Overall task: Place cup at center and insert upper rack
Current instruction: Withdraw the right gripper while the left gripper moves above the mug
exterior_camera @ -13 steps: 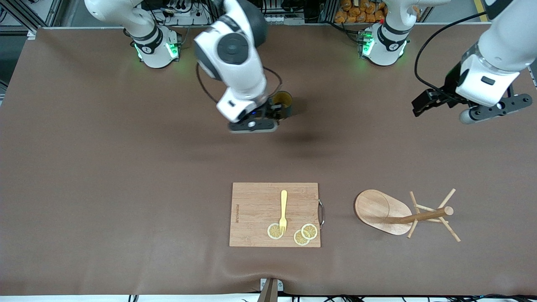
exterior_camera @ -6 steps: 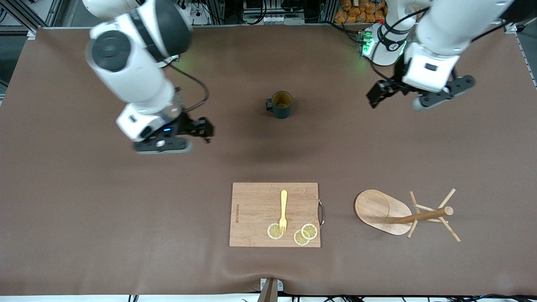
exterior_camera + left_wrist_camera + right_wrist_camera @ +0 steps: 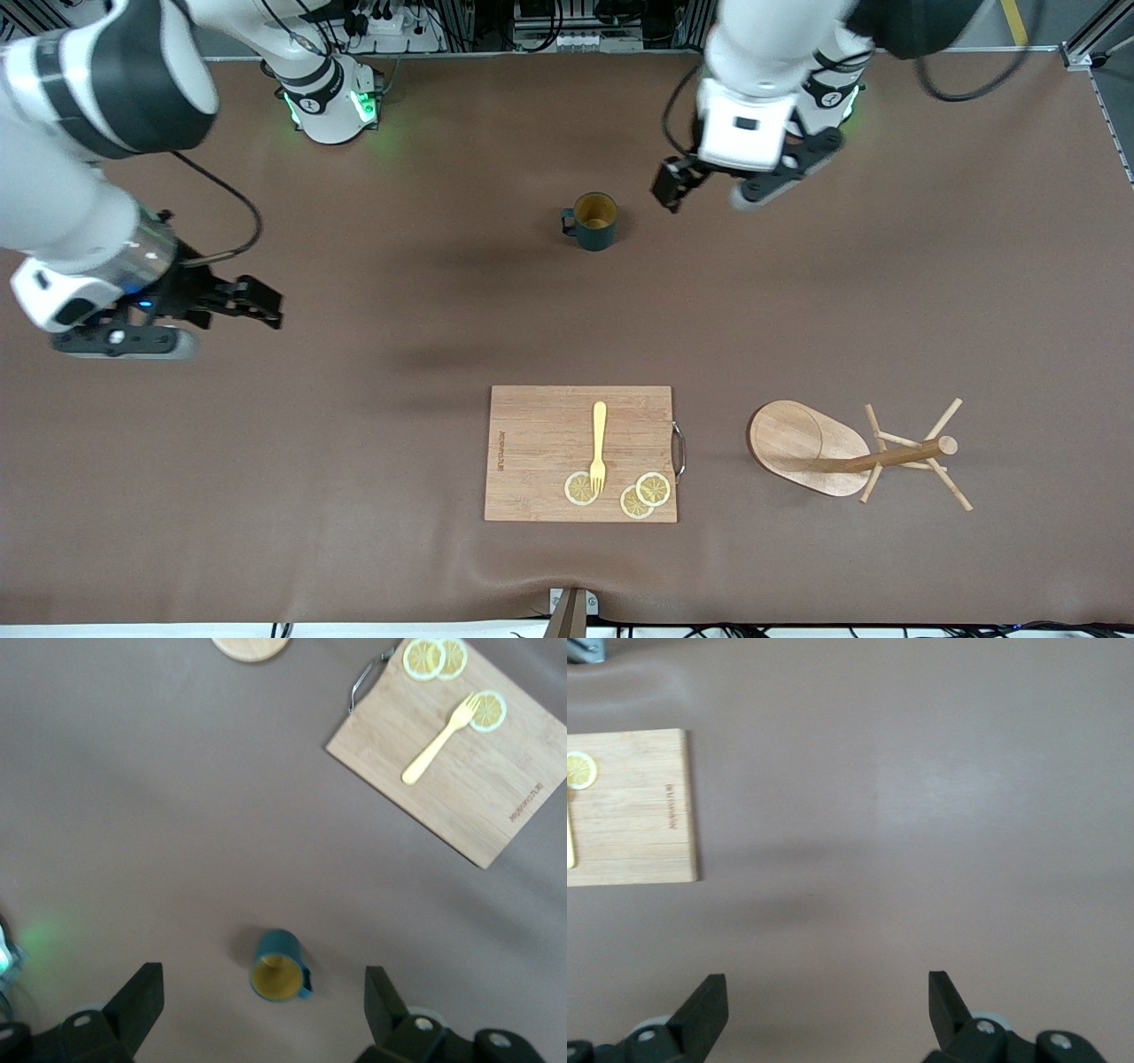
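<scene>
Overall, brown mat covers the table [image 3: 266, 496] edge to edge, w/ metal framing, cables and some orange items along the side where the arm bases stand. Cup [image 3: 594, 221] sits upright on the table close beside the left arm's end, handle pointing toward the right arm's end, yellow inside showing; nothing touching it. Upper rack [image 3: 850, 454] stands upright on its base, nearer the front camera than the cup and toward the left arm's end, oval base flat on the table, pole upright w/ pegs splayed out. Cutting board [image 3: 580, 453] lies flat beside the rack, toward the middle, carrying a yellow fork [image 3: 599, 446] and three lemon slices [image 3: 645, 494], fork tines resting on one slice. Left claw [image 3: 670, 184] hangs in the air over bare table just beside the cup, on the left arm's side; arm bent down from its base, wrist pointing down. Left wrist view has the cup [image 3: 280, 966] between its two fingers [image 3: 135, 1003] but well below them, jaws spread wide, empty. Right claw [image 3: 257, 306] hangs over bare table well apart from the cup, toward the right arm's end, forearm stretched out high; fingers [image 3: 704, 1010] wide apart in its wrist view, holding nothing, board corner [image 3: 633, 806] visible.
</scene>
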